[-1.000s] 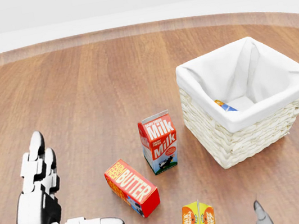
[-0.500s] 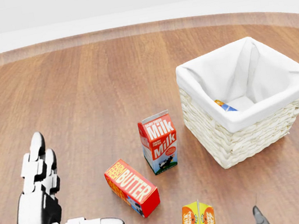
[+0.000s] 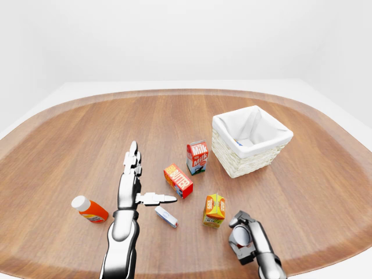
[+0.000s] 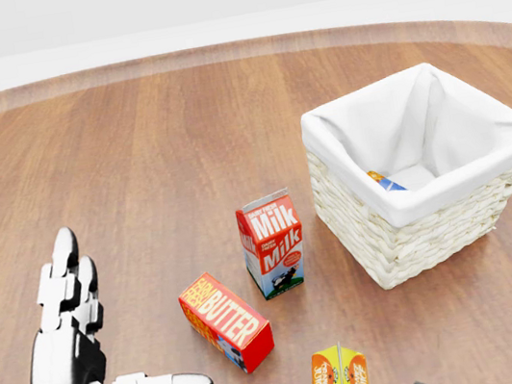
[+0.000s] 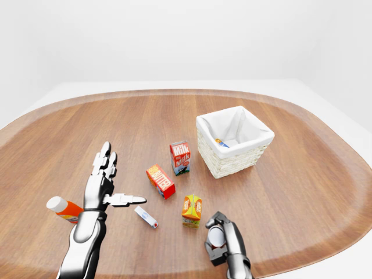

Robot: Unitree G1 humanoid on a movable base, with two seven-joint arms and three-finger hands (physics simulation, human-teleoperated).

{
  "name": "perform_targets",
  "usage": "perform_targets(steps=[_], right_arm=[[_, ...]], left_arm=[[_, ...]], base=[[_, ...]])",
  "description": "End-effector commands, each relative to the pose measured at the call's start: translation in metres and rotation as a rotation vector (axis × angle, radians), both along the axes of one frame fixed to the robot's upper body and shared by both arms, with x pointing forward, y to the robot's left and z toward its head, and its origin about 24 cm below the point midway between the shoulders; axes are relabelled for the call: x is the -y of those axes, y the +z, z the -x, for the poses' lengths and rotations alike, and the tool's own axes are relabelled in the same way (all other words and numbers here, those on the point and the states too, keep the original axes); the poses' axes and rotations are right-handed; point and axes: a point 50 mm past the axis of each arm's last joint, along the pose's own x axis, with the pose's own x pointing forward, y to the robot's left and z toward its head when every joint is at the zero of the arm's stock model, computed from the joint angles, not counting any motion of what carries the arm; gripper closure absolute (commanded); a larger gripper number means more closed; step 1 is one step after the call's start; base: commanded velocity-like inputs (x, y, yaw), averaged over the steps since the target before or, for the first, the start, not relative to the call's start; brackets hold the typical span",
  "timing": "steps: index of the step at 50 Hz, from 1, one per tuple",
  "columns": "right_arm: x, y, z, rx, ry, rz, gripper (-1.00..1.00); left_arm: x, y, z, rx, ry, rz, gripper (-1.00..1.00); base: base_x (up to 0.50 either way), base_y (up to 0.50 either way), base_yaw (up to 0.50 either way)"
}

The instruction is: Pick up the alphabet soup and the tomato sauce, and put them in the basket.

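Left-eye view: the left hand (image 3: 132, 185) hovers at lower centre-left, fingers held close together, thumb pointing right. At the bottom right the right hand (image 3: 246, 239) has its fingers curled round a can (image 3: 240, 236); which can it is I cannot tell.

Head view: a lined basket (image 4: 418, 244) sits at right, with a small blue-and-orange thing (image 4: 384, 181) inside. A milk carton (image 4: 272, 245) stands just left of it, a butter box (image 4: 225, 322) below.

Right-eye view: an orange bottle (image 5: 64, 209) lies at lower left.
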Motion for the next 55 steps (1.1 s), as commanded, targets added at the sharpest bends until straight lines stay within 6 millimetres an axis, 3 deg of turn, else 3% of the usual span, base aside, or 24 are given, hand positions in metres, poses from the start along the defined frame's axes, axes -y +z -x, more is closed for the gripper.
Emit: perform_targets(steps=[1, 19, 55], right_arm=[[-0.005, 0.022, 0.001, 0.085, 0.022, 0.003, 1.0], [-0.008, 0.073, 0.008, 0.262, 0.057, 0.029, 1.0], [-0.008, 0.145, 0.027, 0.469, 0.08, 0.078, 1.0]], left_arm=[[-0.002, 0.002, 0.0, 0.009, 0.013, 0.006, -1.0], [-0.001, 0.005, 0.0, 0.02, 0.011, 0.005, -1.0], [-0.002, 0.004, 0.0, 0.02, 0.014, 0.008, -1.0]], base=[[0.0, 0.0, 0.0], [0.0, 0.0, 0.0], [0.0, 0.0, 0.0]])
